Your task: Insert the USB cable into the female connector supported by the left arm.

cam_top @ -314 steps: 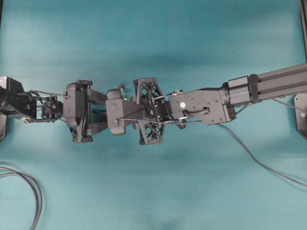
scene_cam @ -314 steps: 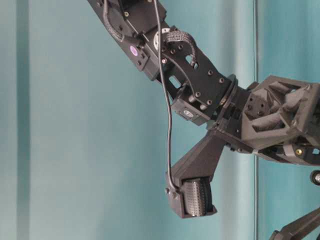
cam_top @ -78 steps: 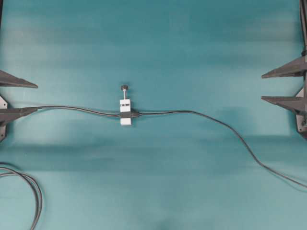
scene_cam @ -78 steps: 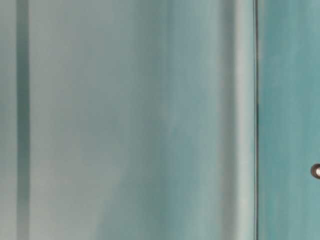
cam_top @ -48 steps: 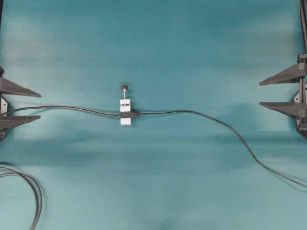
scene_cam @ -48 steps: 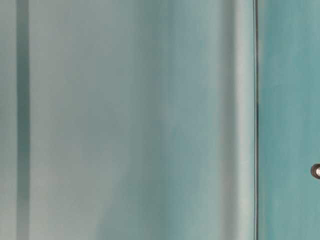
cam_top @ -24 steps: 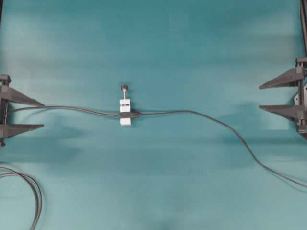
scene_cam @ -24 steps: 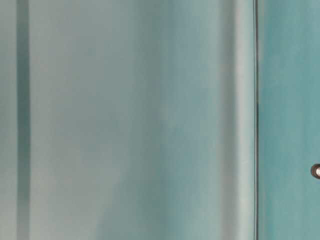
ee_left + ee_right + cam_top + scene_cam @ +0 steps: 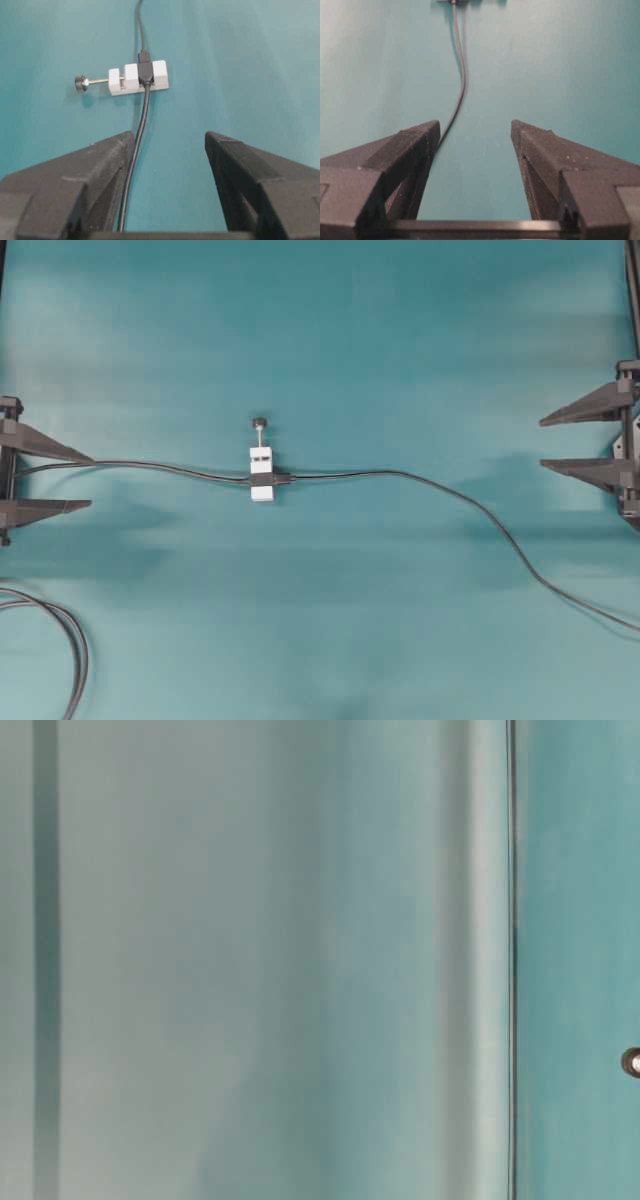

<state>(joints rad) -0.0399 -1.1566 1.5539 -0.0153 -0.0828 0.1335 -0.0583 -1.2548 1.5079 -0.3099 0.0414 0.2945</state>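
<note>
The female connector [image 9: 262, 479] is a black socket banded across a small white clamp block [image 9: 261, 492], lying flat on the teal table mid-left. The USB cable [image 9: 470, 508] comes in from the right. Its plug [image 9: 285, 478] sits end-on against the socket, and no gap shows between them. In the left wrist view the female connector [image 9: 145, 75] lies ahead, with the USB cable [image 9: 139, 25] leading away beyond it. My left gripper [image 9: 90, 480] [image 9: 169, 135] stands open at the left edge, holding nothing. Far right, my right gripper [image 9: 541, 442] [image 9: 475, 122] is open and empty too.
The block's screw with its black knob [image 9: 259, 423] points to the far side. A thin cable [image 9: 140, 464] fixed to the block runs left between my left fingers. A thicker looped black cable [image 9: 78, 660] lies at the bottom left corner. The table-level view shows only teal backdrop and a round black knob at the right edge.
Both arms have pulled back from the middle to the table's sides, leaving the block and joined cables lying on the table. During the last second the left gripper edged inward, then held still.
</note>
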